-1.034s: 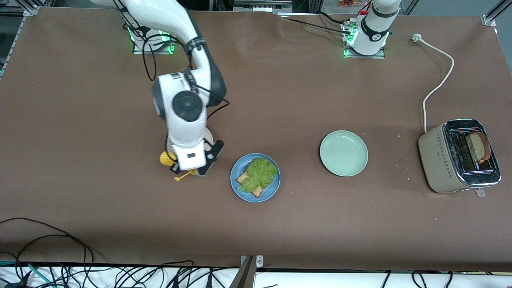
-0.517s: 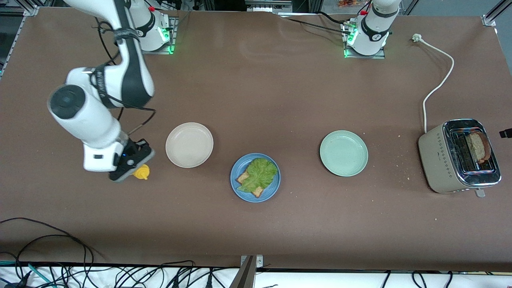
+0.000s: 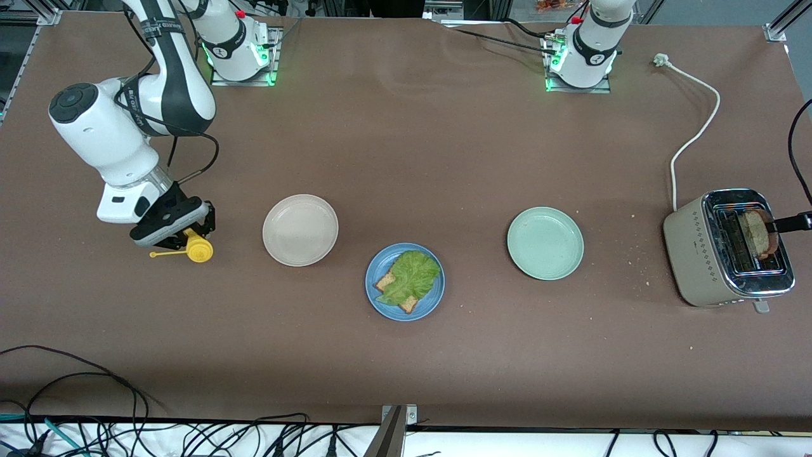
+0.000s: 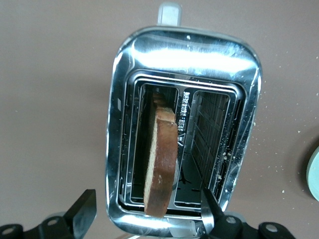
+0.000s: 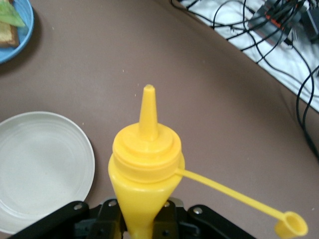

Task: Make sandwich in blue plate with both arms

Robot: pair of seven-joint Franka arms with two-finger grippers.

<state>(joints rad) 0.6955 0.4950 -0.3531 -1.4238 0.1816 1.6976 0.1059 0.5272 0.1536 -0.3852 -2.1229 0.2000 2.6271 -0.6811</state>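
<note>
Task's thing: the sandwich is half built in the blue plate (image 3: pixel 374 298), low in the middle of the front frame. We see one bread slice (image 3: pixel 406 305) under a lettuce leaf (image 3: pixel 412 274) and no top slice.
Top slice: the other bread slice (image 4: pixel 159 159) stands on edge in one slot of the toaster (image 3: pixel 698 247), at the left arm's end of the bench (image 3: pixel 444 158).
Left hand (image 4: pixel 147 219): over the toaster, fingers (image 4: pixel 82 211) apart to either side of the slice and not touching it.
Risk there: we judge that one finger could catch the chrome slot rim on the way down. A pinch on the crust alone could tear the slice or drop it back in the slot.
Right hand (image 3: pixel 181 238): clamped on the yellow squeeze bottle (image 3: pixel 196 247), over the bench at the right arm's end, beside the beige plate (image 3: pixel 273 247).
Risk there: the bottle's cap (image 5: pixel 291 224) hangs loose on its strap, leaving the nozzle bare. A hard squeeze or a tilt could spill sauce on the bench.
Wrong dish: the pale green plate (image 3: pixel 544 243) lies between toaster and blue plate, so the slice could land there.
</note>
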